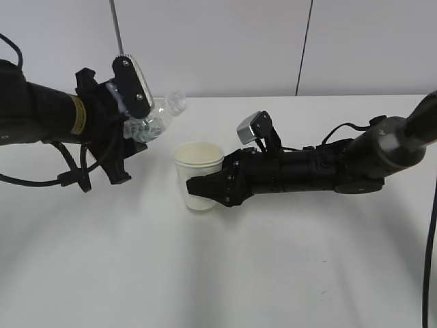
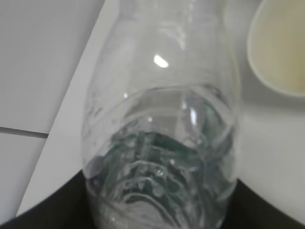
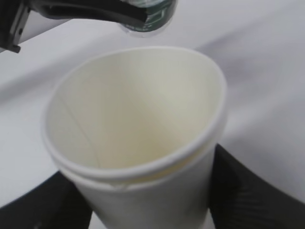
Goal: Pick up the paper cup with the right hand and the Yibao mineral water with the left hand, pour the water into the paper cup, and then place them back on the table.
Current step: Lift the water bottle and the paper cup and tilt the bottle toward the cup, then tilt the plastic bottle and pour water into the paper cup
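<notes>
White table (image 1: pixel 225 273) backed by pale wall (image 1: pixel 225 41). Paper cup (image 1: pixel 198 174) is clamped upright by right hand (image 1: pixel 205 188) at centre; Yibao mineral water (image 1: pixel 156 117) is gripped, tilted, by left hand (image 1: pixel 126 119), raised beside cup.

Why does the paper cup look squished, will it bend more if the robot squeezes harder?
Probably. The paper cup has a lopsided rim between the right gripper pads, so its thin wall likely bends easily. It looks empty, so it's probably light and easily tipped.
</notes>
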Available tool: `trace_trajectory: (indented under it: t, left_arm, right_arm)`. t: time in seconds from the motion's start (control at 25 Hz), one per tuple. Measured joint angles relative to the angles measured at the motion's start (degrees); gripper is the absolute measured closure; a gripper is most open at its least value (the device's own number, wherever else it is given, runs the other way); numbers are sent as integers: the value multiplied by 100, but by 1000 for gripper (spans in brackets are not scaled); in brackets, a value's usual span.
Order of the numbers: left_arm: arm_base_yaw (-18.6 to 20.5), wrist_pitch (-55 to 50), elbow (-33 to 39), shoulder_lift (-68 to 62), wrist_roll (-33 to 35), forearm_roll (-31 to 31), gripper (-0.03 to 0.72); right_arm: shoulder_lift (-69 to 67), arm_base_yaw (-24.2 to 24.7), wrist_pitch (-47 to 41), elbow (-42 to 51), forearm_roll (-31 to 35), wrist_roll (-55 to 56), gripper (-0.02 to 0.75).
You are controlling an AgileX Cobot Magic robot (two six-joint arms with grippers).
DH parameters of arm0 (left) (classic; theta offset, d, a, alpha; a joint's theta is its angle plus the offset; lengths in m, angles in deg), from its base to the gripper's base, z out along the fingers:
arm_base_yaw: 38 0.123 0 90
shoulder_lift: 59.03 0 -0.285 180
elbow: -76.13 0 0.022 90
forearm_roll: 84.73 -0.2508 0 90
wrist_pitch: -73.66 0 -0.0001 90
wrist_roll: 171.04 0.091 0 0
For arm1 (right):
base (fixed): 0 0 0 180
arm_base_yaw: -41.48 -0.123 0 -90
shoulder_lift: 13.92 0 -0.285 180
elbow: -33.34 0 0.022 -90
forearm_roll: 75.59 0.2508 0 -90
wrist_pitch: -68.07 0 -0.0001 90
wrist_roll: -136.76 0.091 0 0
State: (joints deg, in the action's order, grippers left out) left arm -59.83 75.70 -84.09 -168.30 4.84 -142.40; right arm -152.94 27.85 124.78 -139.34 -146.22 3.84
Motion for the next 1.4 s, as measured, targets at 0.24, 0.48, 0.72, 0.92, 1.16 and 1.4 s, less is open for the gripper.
trace_trajectory:
  t: [0.24, 0.48, 0.72, 0.92, 1.16, 1.4]
  left_arm:
    - [-65, -349, 0, 0, 0, -312, 295]
    - [-65, -534, 0, 4, 4, -562, 295]
    - [-77, -772, -62, 97, 4, -786, 295]
    - [-77, -934, -187, 97, 11, -974, 295]
    - [-169, -1247, -226, 103, 18, -1314, 299]
    - [-355, -1449, -301, 103, 18, -1523, 299]
  right_arm:
    - [0, 0, -62, 0, 0, 0, 229]
    - [-4, 0, -173, -117, 0, 0, 229]
    - [-4, 0, -218, -166, -25, 0, 229]
    - [-4, 0, -243, -222, -67, 12, 229]
    - [-4, 0, -283, -222, -67, 12, 229]
    - [-4, 0, -283, -222, -210, 23, 229]
